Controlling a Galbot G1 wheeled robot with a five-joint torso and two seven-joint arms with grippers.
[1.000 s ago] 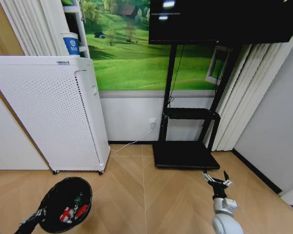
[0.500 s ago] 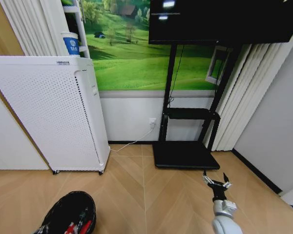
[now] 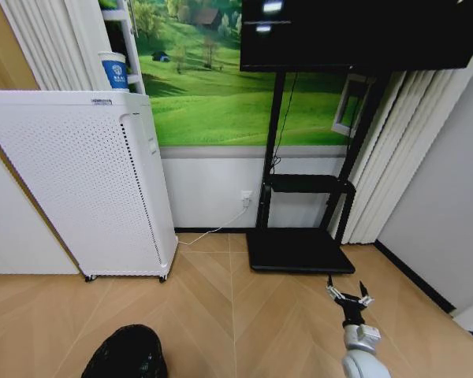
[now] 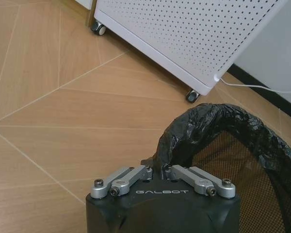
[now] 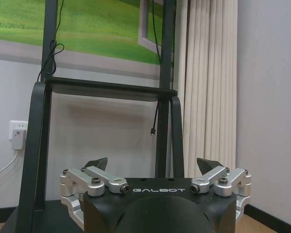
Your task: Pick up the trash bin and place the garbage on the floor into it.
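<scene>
Left gripper pinches the liner-covered rim of the bin, fingers pressed together on it — the bin sits low at the robot's left, above the floor, near the white appliance. Right gripper hangs spread and empty before the black stand.

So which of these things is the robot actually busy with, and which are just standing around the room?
Part of the job:
- trash bin, its rim pinched by the left gripper
- floor
- right gripper, open and holding nothing

Just standing around:
- white air purifier
- black TV stand
- curtains
- wall socket
</scene>
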